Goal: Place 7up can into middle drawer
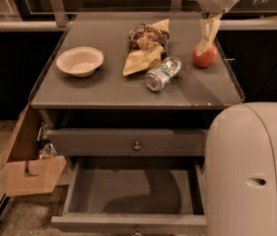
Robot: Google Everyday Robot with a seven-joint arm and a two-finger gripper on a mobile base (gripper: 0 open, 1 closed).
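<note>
The 7up can point(163, 73), silver with a green and white label, lies on its side near the middle of the grey tabletop point(104, 90). My gripper point(183, 23) hangs at the top right, above and behind the can. It is open, one finger pointing left and the other reaching down in front of the red apple point(205, 57). Nothing is between the fingers. The middle drawer point(128, 193) is pulled out at the bottom, its flat grey floor bare and in shadow.
A brown and tan snack bag point(146, 45) lies just behind the can. A white bowl point(79, 60) sits at the left. A closed drawer front with a knob point(136, 145) is above the open drawer. A cardboard box point(28, 166) stands at the left, and my pale arm housing point(249, 171) fills the right foreground.
</note>
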